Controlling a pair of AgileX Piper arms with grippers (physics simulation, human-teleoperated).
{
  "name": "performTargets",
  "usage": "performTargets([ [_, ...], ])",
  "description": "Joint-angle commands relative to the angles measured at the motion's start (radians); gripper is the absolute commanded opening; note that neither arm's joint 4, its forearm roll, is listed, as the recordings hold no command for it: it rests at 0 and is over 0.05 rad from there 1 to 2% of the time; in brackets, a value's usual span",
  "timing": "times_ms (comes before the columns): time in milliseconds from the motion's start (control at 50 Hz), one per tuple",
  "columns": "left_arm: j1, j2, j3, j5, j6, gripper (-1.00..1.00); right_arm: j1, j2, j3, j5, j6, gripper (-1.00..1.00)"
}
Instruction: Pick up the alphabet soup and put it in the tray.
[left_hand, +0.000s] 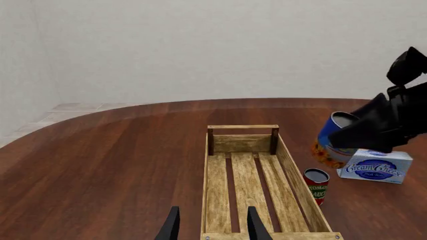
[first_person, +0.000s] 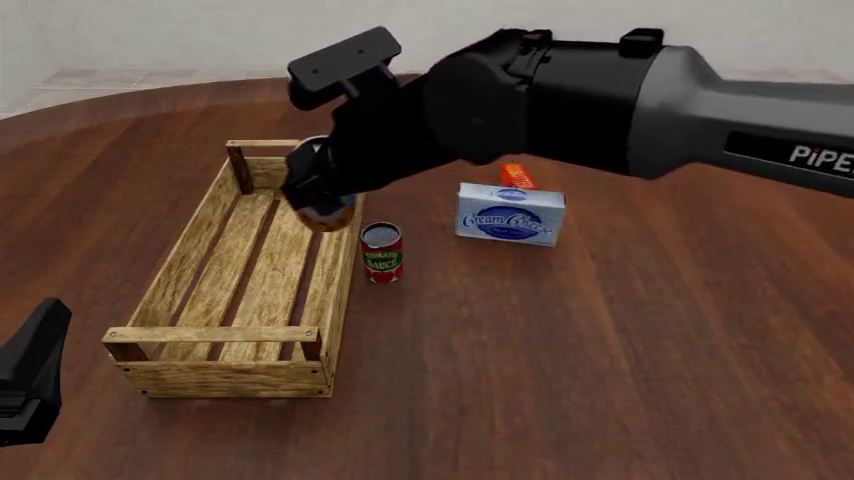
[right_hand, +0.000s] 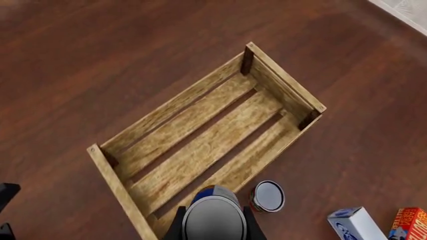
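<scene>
My right gripper (first_person: 320, 195) is shut on the alphabet soup (left_hand: 331, 142), a blue can with an orange band, held tilted in the air above the tray's right side wall. In the right wrist view the can's silvery lid (right_hand: 213, 219) sits between the fingers (right_hand: 175, 227), with the tray (right_hand: 170, 107) below. The tray (first_person: 180, 270) is a long light-wood slatted crate with nothing in it. My left gripper (left_hand: 212, 227) hangs open at the tray's near end, holding nothing; only a dark part of the left arm (first_person: 30, 375) shows in the front view.
A red-and-green tomato sauce can (first_person: 382, 252) stands upright just right of the tray. A white cream cheese box (first_person: 510, 214) lies further right, with an orange box (first_person: 518, 177) behind it. The round wooden table (first_person: 601, 380) stretches to the right and front.
</scene>
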Motion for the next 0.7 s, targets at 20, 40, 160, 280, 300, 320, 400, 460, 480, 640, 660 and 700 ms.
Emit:
performTargets([
  [20,0.0,-0.001,-0.001,0.001,0.0,1.0,0.007,0.048,-0.055,-0.005,0.024,-1.0],
  [40,0.0,-0.001,-0.001,0.001,0.0,1.0,0.007,0.051,-0.058,-0.005,0.025,-1.0],
  [160,0.0,-0.001,-0.001,0.001,0.001,1.0,0.005,0.079,-0.092,-0.006,0.019,-1.0],
  [280,0.0,-0.001,-0.001,0.001,0.001,1.0,0.004,0.101,-0.108,-0.011,0.024,-1.0],
  [300,0.0,-0.001,-0.001,0.001,0.001,1.0,0.005,0.106,-0.112,-0.013,0.026,-1.0],
  [320,0.0,-0.001,-0.001,0.001,0.001,1.0,0.004,0.109,-0.114,-0.014,0.027,-1.0],
  [400,-0.001,-0.001,-0.001,0.001,0.001,1.0,0.004,0.123,-0.122,-0.02,0.03,-1.0],
  [460,0.0,-0.001,-0.001,0.001,0.001,1.0,0.004,0.137,-0.13,-0.024,0.032,-1.0],
  [480,0.0,-0.001,-0.001,0.001,0.001,1.0,0.004,0.143,-0.136,-0.024,0.035,-1.0],
  [640,0.0,-0.001,-0.001,0.001,0.001,1.0,0.005,0.172,-0.159,-0.027,0.039,-1.0],
  [660,0.0,-0.001,-0.001,0.001,0.0,1.0,0.006,0.175,-0.159,-0.031,0.04,-1.0],
  [700,0.0,-0.001,-0.001,0.001,0.001,1.0,0.011,0.178,-0.154,-0.036,0.039,-1.0],
])
